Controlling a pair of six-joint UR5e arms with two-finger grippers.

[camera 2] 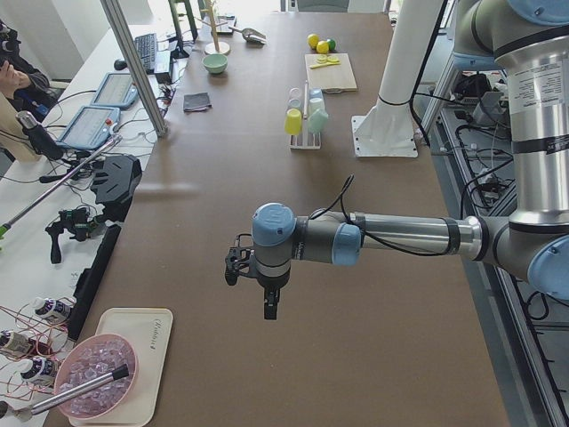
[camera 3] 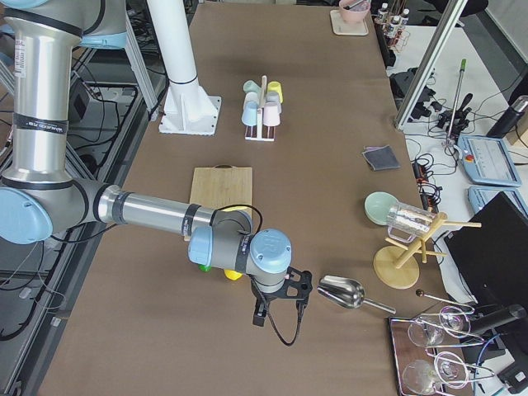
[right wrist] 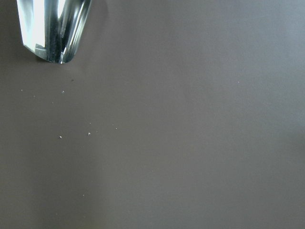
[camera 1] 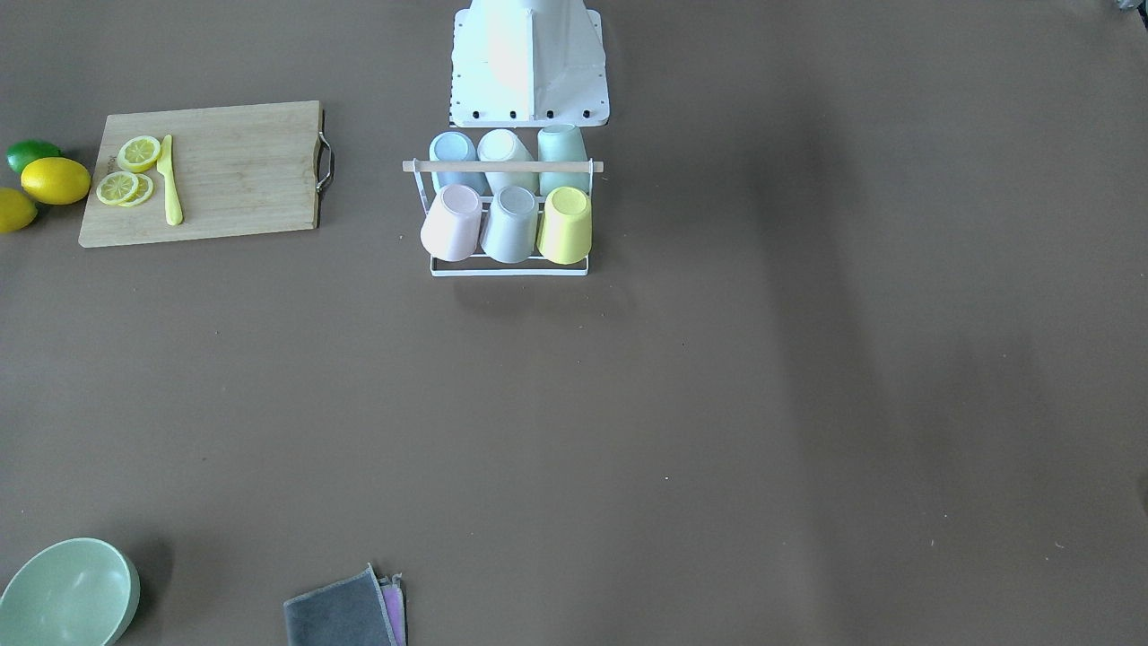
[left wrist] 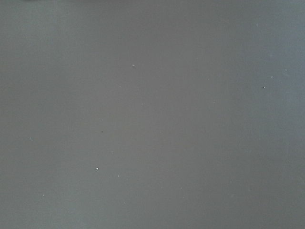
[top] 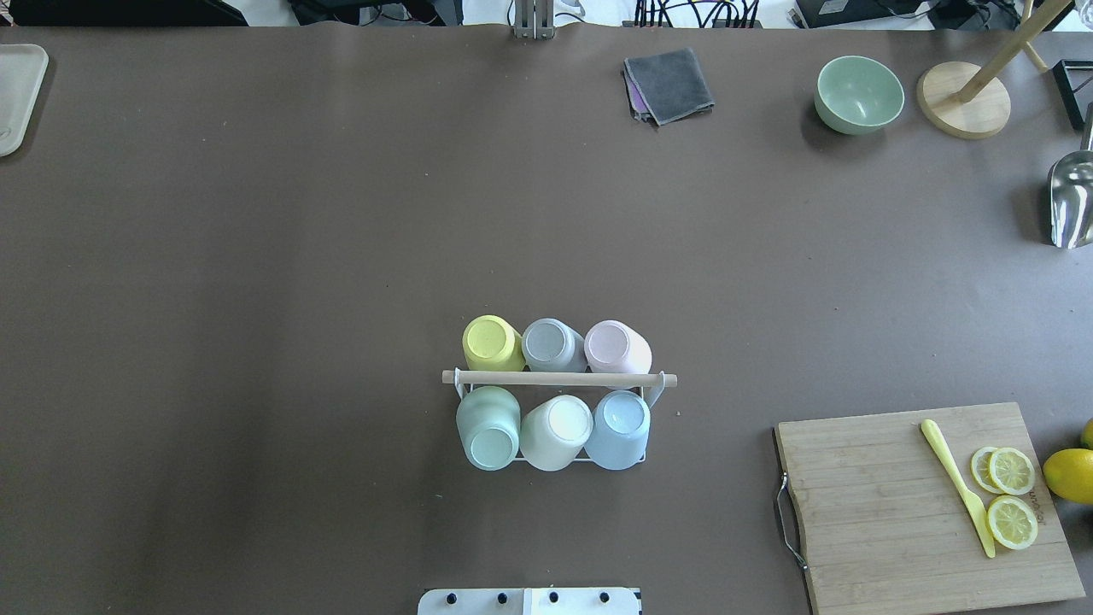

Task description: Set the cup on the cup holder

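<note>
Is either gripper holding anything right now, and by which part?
Nothing is held: the left gripper and right gripper hang empty over the table, far from the cup holder.

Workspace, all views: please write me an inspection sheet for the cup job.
Surface: brown table, few specks.
Job's things: cup holder carries six upturned cups.
Clutter: cutting board with lemon slices and yellow knife; green bowl; grey cloth; metal scoop.
End effectors: left end effector and right end effector hang far from the cup holder; open or shut, cannot tell.
Cables: black cable loops below right end effector.
Surroundings: person and tablets beside table.
</note>
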